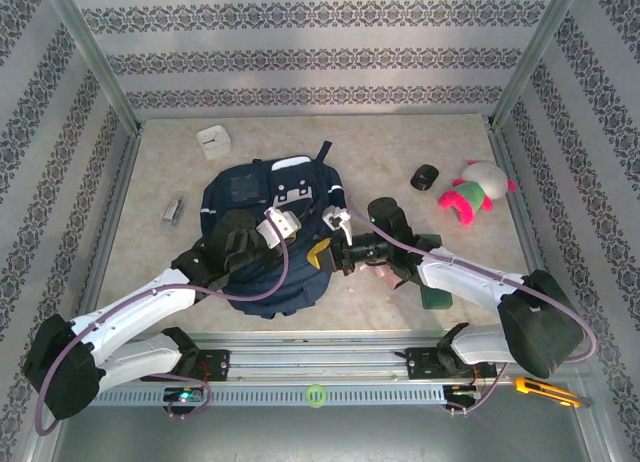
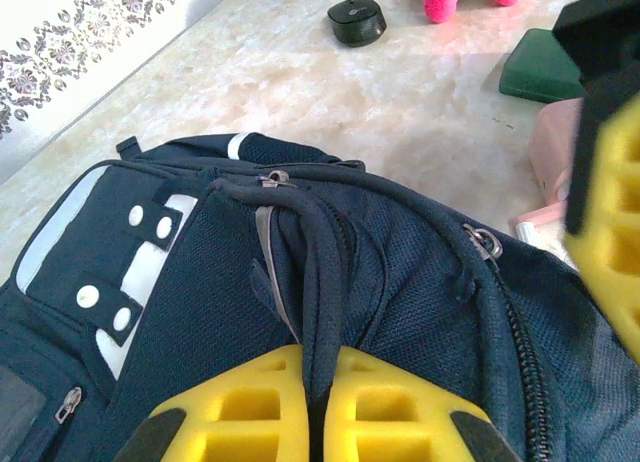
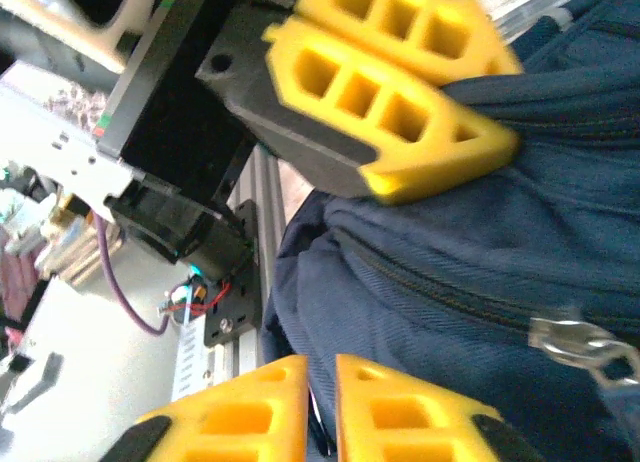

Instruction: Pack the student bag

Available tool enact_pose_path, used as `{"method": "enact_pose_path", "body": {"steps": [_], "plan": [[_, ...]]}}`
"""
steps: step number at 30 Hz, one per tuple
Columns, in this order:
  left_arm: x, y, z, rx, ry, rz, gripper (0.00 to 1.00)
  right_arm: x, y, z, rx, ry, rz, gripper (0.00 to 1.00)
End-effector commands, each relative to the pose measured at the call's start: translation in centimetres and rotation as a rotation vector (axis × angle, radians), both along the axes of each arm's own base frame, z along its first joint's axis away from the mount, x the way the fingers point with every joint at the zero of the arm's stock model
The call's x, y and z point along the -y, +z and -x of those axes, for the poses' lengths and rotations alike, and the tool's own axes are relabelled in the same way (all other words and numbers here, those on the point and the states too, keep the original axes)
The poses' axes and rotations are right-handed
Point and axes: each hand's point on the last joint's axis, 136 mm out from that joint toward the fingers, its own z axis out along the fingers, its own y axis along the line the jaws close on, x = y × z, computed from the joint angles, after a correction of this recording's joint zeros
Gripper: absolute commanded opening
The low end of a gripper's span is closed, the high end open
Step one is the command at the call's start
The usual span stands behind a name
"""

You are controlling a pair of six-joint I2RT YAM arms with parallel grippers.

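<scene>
Left pincer (image 2: 320,377) is clamped on student bag (image 2: 420,292) loop (image 2: 320,272); right pincer (image 3: 322,377) nearly shut, hold unclear. Loop's best kept taut for unzipping.

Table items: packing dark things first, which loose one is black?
The small rounded mouse left of the pink toy; the rest are white, grey, green or pink.
</scene>
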Motion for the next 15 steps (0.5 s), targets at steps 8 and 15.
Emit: {"method": "enact_pose_path", "body": {"steps": [8, 15], "plan": [[2.2, 4.6, 1.5, 0.135, -0.154, 0.172, 0.0, 4.8, 0.1, -3.3, 0.094, -0.135, -0.005, 0.53], [2.4, 5.1, 1.7, 0.147, -0.172, 0.186, 0.0, 2.5, -0.4, -1.9, 0.057, 0.066, -0.049, 0.58]]}}
